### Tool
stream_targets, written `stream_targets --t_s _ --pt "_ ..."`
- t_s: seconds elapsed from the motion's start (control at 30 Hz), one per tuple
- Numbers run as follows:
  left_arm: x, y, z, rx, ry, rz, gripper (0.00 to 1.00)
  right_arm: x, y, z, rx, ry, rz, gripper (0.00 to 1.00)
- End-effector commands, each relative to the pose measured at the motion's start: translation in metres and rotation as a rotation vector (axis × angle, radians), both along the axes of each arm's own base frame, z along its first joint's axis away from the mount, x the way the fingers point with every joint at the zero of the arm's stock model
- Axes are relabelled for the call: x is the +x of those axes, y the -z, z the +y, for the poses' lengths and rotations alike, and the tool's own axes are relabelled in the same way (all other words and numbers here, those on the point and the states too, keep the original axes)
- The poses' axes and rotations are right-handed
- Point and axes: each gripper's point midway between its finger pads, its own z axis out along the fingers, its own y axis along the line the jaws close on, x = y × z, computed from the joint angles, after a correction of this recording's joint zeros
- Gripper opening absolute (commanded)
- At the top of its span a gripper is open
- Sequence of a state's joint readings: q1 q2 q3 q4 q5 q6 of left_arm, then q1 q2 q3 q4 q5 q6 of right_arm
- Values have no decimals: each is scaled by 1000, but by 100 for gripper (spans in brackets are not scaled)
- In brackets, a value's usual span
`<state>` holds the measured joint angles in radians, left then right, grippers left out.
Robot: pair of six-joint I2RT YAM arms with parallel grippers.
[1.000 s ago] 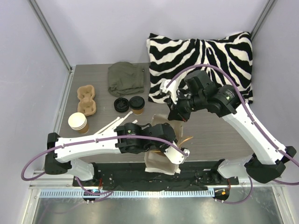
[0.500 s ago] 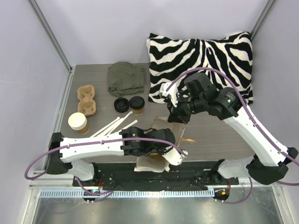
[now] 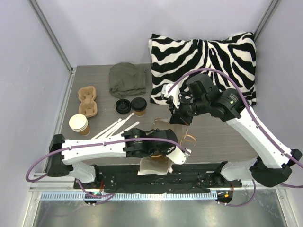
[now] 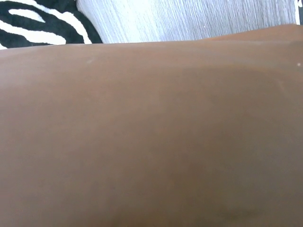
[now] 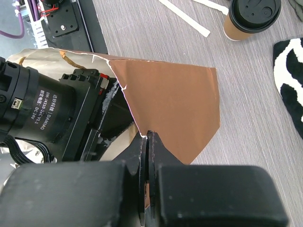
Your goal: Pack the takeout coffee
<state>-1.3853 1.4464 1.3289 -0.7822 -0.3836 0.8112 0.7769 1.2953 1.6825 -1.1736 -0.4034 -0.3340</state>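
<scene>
table (image 3: 222,142): grey wood-grain top, rectangular, set inside a booth.
back wall (image 3: 118,28): plain pale lilac-white panel.
left wall (image 3: 23,94), right wall (image 3: 284,71): the same pale panels.
frame posts (image 3: 49,33): bare metal, one at each far corner.
zebra-print cushion (image 3: 203,52): black and white, at the table's far right corner.
near ledge (image 3: 142,213): brushed metal, catching a soft glare.

Tan paper coffee cup (image 3: 138,107), black-lidded, upright on table (image 3: 222,137)
</scene>
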Motion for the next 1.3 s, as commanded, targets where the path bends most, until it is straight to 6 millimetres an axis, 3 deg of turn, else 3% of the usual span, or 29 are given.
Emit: stream_targets --t_s 0.0,0.33,0.47,0.73,0.93,1.1,1.27 --pt "3 -30 -5 -98 -11 -16 32 -3 -13 5 56 -23 -29 1" --pt "2 -76 -12 -170 -8 -26 46 -3 -5 5 38 -22 -16 1" --pt "-1 -85 -10 -178 -3 -31 50 -2 -1 4 27 -19 -12 1" --pt "-6 -106 -9 -228 -32 -15 58 18 3 -2 -17 54 -80 1" --pt "-10 -124 -7 -279 -31 10 59 28 6 -3 -41 74 -104 1" --pt "-15 -151 -2 -375 5 5 59 30 3 -1 -29 79 -107 1" --pt "-17 -154 -2 -403 18 1 59 28 -5 3 2 70 -101 1"
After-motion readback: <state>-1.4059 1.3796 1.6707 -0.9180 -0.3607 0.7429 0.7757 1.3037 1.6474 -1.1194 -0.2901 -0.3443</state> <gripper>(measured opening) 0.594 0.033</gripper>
